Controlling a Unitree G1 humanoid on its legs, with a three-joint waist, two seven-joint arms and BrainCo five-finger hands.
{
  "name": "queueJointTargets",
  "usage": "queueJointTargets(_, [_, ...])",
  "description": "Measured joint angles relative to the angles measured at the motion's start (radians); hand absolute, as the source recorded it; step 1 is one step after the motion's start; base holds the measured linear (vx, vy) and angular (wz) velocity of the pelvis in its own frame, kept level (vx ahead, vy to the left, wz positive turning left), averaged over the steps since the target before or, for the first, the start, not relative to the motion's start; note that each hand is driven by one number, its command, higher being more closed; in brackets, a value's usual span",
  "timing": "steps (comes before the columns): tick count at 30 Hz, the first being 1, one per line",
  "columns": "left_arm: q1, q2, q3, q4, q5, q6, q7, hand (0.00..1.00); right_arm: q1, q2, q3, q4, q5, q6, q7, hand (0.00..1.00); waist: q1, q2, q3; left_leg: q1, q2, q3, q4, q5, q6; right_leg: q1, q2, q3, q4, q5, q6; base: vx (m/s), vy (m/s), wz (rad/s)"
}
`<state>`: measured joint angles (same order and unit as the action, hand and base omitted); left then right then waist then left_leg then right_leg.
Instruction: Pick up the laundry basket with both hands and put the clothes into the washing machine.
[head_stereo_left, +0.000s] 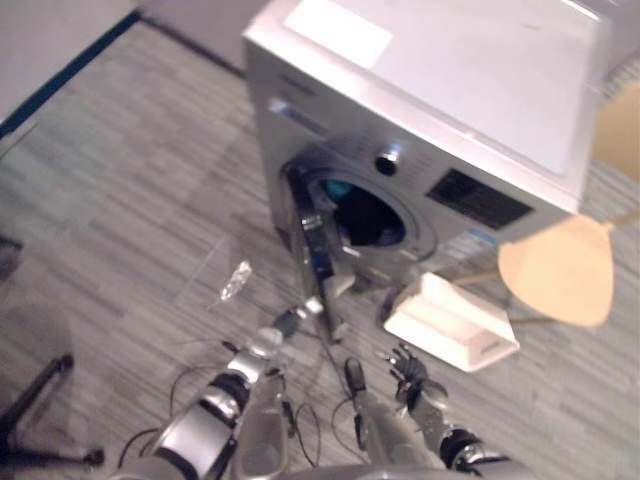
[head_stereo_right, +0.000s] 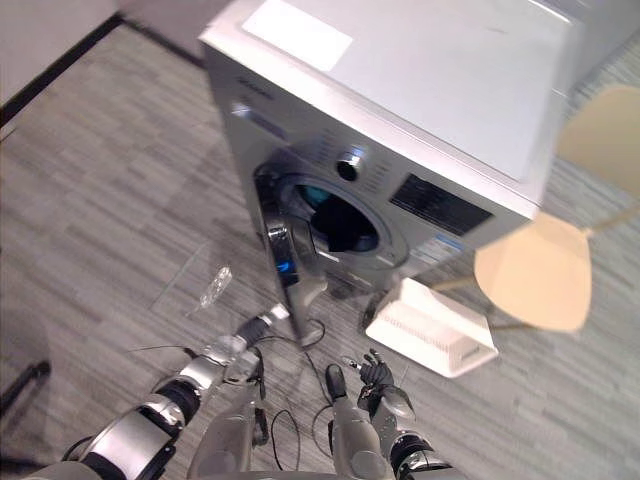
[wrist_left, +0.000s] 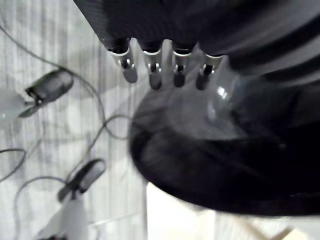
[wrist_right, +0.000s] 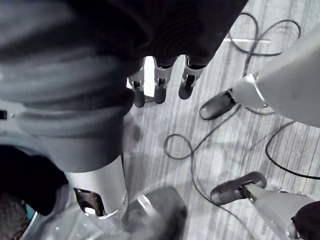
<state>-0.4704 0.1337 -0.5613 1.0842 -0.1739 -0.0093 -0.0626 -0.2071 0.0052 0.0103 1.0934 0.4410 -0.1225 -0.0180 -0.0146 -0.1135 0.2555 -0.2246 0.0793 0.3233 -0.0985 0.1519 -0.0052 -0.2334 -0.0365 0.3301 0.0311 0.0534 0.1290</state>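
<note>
Left eye view: the white rectangular plastic laundry basket (head_stereo_left: 450, 322) sits, apparently emptied, on the floor (head_stereo_left: 120, 200) beside the silver front-loading washing machine (head_stereo_left: 440, 90), with dark clothes (head_stereo_left: 365, 222) in its drum. Left wrist view: the left hand (wrist_left: 154, 72), fingers straight, is at the round glass door (wrist_left: 210, 140), probably to shut it. Right wrist view: the right hand (wrist_right: 161, 85) is relaxed and empty

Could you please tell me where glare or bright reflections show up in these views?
Left eye view: a bright white rectangle sits on top of the washing machine, glare or a label, I cannot tell. The knob catches a small highlight, and the drum reads dark. Left wrist view: small glints sit on the open door, on its glossy bulge.
</note>
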Motion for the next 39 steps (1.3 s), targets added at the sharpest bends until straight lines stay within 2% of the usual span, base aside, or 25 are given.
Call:
queueJointTargets(4, [-0.062, -0.042, -0.013, 0.018, -0.009, -0.003, 0.005, 0.00, 0.020, -0.010, 0.000, -0.011, 0.000, -0.001, -0.001, 0.00, -0.038, -0.001, -0.014, 0.029, 0.001, 0.130, 0.001, -0.021, -0.001, -0.035, 0.007, 0.134, -0.007, 0.030, 0.016, -0.02, 0.018, -1.09])
queueJointTargets(6, [-0.092, -0.040, 0.065, 0.015, -0.036, -0.038, 0.034, 0.00, 0.056, -0.027, -0.014, -0.012, -0.001, -0.002, -0.005, 0.00, -0.064, 0.005, -0.037, 0.032, 0.008, 0.172, -0.003, -0.025, -0.004, -0.052, 0.018, 0.170, -0.019, 0.041, 0.009, -0.01, -0.059, -0.66])
queueJointTargets(8, [-0.099, -0.038, 0.116, 0.005, -0.052, -0.050, 0.053, 0.00, 0.081, -0.035, -0.054, -0.012, -0.002, -0.002, -0.005, 0.00, -0.072, 0.011, -0.040, 0.041, 0.015, 0.183, -0.004, -0.027, -0.008, -0.049, 0.025, 0.169, -0.022, 0.043, 0.009, 0.00, -0.078, -0.29])
queueJointTargets(9, [-0.095, -0.033, 0.144, 0.003, -0.052, -0.067, 0.067, 0.00, 0.108, -0.043, -0.095, -0.011, -0.012, -0.003, -0.009, 0.00, -0.081, 0.021, -0.053, 0.042, 0.024, 0.185, -0.004, -0.026, -0.009, -0.049, 0.034, 0.168, -0.024, 0.043, 0.009, 0.02, -0.093, -0.13])
queueJointTargets(12, [-0.045, -0.029, 0.219, 0.002, -0.051, -0.077, 0.067, 0.00, 0.149, -0.070, -0.150, 0.000, -0.044, -0.003, -0.013, 0.00, -0.083, 0.048, -0.077, 0.050, 0.031, 0.181, -0.004, -0.030, -0.015, -0.036, 0.038, 0.164, -0.034, 0.049, 0.012, 0.07, -0.088, -0.02])
queueJointTargets(16, [0.079, -0.002, 0.306, 0.004, -0.035, -0.075, 0.063, 0.00, 0.167, -0.066, -0.185, 0.036, -0.083, 0.000, -0.020, 0.00, -0.082, 0.062, -0.089, 0.069, 0.033, 0.159, -0.004, -0.033, -0.020, -0.007, 0.037, 0.142, -0.038, 0.046, 0.013, 0.11, -0.063, 0.15])
queueJointTargets(21, [0.278, 0.050, 0.375, 0.007, 0.071, -0.070, 0.043, 0.00, 0.174, -0.049, -0.200, 0.069, -0.090, 0.009, -0.009, 0.00, -0.070, 0.066, -0.108, 0.086, 0.027, 0.114, -0.004, -0.037, -0.025, 0.034, 0.027, 0.098, -0.040, 0.028, 0.005, 0.06, -0.032, 0.27])
queueJointTargets(23, [0.353, 0.052, 0.406, 0.017, 0.110, -0.067, 0.040, 0.00, 0.177, -0.053, -0.197, 0.070, -0.089, 0.013, 0.000, 0.00, -0.052, 0.072, -0.114, 0.101, 0.021, 0.089, -0.004, -0.039, -0.027, 0.061, 0.019, 0.073, -0.035, 0.013, 0.003, 0.03, -0.021, 0.40])
queueJointTargets(25, [0.417, 0.045, 0.429, 0.026, 0.115, -0.067, 0.037, 0.00, 0.179, -0.052, -0.194, 0.071, -0.088, 0.013, 0.002, 0.00, -0.046, 0.079, -0.133, 0.109, 0.014, 0.062, -0.005, -0.040, -0.027, 0.079, 0.012, 0.047, -0.030, -0.001, -0.003, 0.03, -0.015, 0.45])
queueJointTargets(27, [0.479, 0.011, 0.489, 0.052, 0.089, -0.066, 0.016, 0.00, 0.187, -0.057, -0.185, 0.070, -0.074, 0.010, 0.003, 0.00, -0.025, 0.099, -0.156, 0.121, 0.003, 0.026, -0.005, -0.050, -0.027, 0.110, -0.002, 0.005, -0.024, -0.030, -0.006, 0.02, -0.003, 0.55])
queueJointTargets(30, [0.495, -0.018, 0.533, 0.061, 0.059, -0.066, 0.005, 0.00, 0.194, -0.070, -0.156, 0.084, -0.048, 0.010, 0.003, 0.00, 0.000, 0.120, -0.187, 0.123, -0.014, -0.028, -0.005, -0.051, -0.026, 0.127, -0.021, -0.042, -0.007, -0.062, -0.010, 0.02, -0.001, 0.57])
queueJointTargets(32, [0.497, -0.031, 0.534, 0.064, 0.050, -0.067, 0.004, 0.00, 0.192, -0.071, -0.156, 0.096, -0.036, 0.009, 0.002, 0.00, 0.004, 0.123, -0.192, 0.130, -0.029, -0.057, -0.005, -0.054, -0.022, 0.146, -0.036, -0.073, 0.001, -0.076, -0.003, 0.04, 0.007, 0.54])
queueJointTargets(34, [0.498, -0.032, 0.536, 0.065, 0.033, -0.068, 0.005, 0.00, 0.193, -0.070, -0.156, 0.100, -0.020, 0.009, 0.001, 0.00, 0.004, 0.120, -0.193, 0.135, -0.040, -0.086, -0.005, -0.055, -0.020, 0.165, -0.043, -0.093, 0.004, -0.090, -0.009, 0.05, 0.007, 0.51])
queueJointTargets(39, [0.516, -0.033, 0.617, 0.065, 0.005, -0.074, 0.023, 0.00, 0.194, -0.057, -0.159, 0.111, -0.020, 0.009, -0.001, 0.00, 0.011, 0.099, -0.199, 0.157, -0.053, -0.132, -0.005, -0.058, -0.015, 0.217, -0.054, -0.141, 0.008, -0.105, -0.027, 0.08, -0.029, 0.28])
